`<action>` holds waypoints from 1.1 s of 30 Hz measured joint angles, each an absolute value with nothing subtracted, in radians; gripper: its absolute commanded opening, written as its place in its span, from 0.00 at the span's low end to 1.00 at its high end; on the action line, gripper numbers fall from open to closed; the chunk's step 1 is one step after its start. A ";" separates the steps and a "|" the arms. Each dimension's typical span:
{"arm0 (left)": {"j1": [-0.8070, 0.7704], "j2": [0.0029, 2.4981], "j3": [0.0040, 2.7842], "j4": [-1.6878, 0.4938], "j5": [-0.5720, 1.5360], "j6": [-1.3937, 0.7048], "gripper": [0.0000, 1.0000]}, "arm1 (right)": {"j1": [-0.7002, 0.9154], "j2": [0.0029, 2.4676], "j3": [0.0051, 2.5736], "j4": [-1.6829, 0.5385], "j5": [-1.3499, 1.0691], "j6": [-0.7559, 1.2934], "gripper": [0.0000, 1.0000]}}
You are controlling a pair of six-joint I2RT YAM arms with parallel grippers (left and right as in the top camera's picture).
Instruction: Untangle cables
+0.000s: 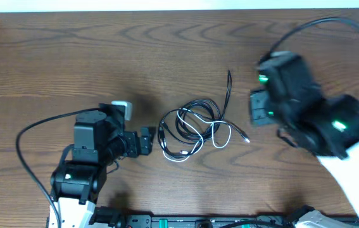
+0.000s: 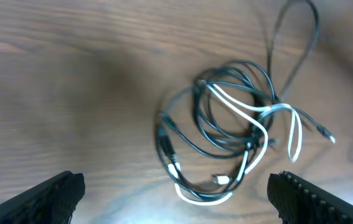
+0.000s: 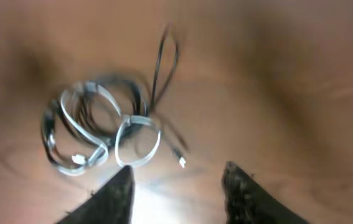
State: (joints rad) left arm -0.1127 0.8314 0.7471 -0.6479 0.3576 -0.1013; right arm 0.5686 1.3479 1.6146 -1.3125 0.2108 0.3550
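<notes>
The cables lie in one tangle at the middle of the wooden table: a black cable [image 1: 192,117] coiled in loops and a white cable [image 1: 220,134] threaded through it. A narrow black loop [image 1: 228,85] sticks out toward the far side. My left gripper [image 1: 146,140] sits just left of the tangle, open, its fingers [image 2: 45,199] wide apart with the white cable's [image 2: 244,112] lowest loop ahead of them. My right gripper [image 1: 259,109] hovers to the right of the tangle [image 3: 95,124], blurred. The right gripper [image 3: 179,180] stands open with only bare wood between its fingers.
Thick black wires run from both arms, one arching over the far right corner [image 1: 331,22]. A black rail [image 1: 198,221] lines the table's front edge. A white strip [image 1: 166,5] borders the far edge.
</notes>
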 measured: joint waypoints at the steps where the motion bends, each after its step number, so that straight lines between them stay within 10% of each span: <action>1: -0.104 0.835 0.786 -0.673 0.343 -0.103 0.99 | 0.569 1.368 1.580 -1.294 0.190 0.347 0.55; 10: -0.092 0.826 1.203 -0.884 0.197 -0.097 0.95 | 0.575 1.549 1.364 -1.074 0.010 0.290 0.57; 33: -0.092 0.830 1.222 -0.992 0.155 -0.096 0.95 | 0.813 1.843 1.266 -0.838 -0.128 0.191 0.78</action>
State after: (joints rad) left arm -0.0921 0.8303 1.2217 -0.9916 0.1551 -0.0963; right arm 0.8131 1.8427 1.2655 -0.8375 -0.1280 0.1913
